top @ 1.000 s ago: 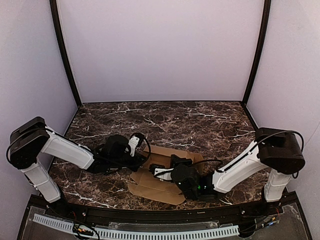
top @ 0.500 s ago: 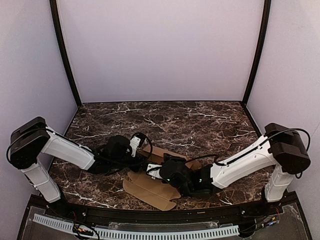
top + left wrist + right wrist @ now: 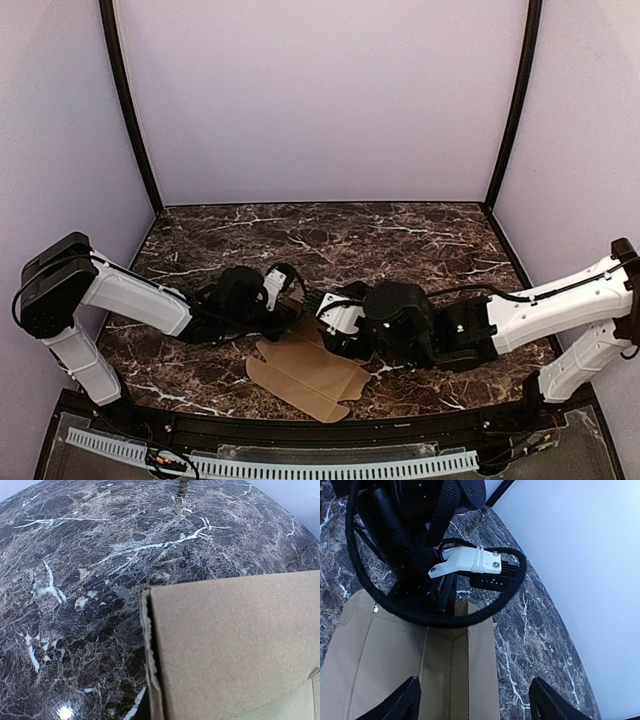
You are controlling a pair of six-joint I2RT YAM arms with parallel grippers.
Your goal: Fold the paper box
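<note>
The paper box is a brown die-cut cardboard sheet lying mostly flat at the table's front centre, with its far strip folded upright. My left gripper is at that raised far edge and is shut on the cardboard. In the left wrist view the box fills the lower right and the fingers are hidden. In the right wrist view the left gripper pinches the top of the fold. My right gripper stands wide open just above the creased box, holding nothing. Seen from above, the right gripper is beside the fold's right end.
The dark marble table stretches back to pale walls with black corner posts. A black front rail with a white perforated strip runs along the near edge. A looped black cable hangs from the left wrist.
The right gripper has opened and let go of the cardboard, and its arm has lifted. The sheet has slid a little to the left. The left gripper stays shut.
</note>
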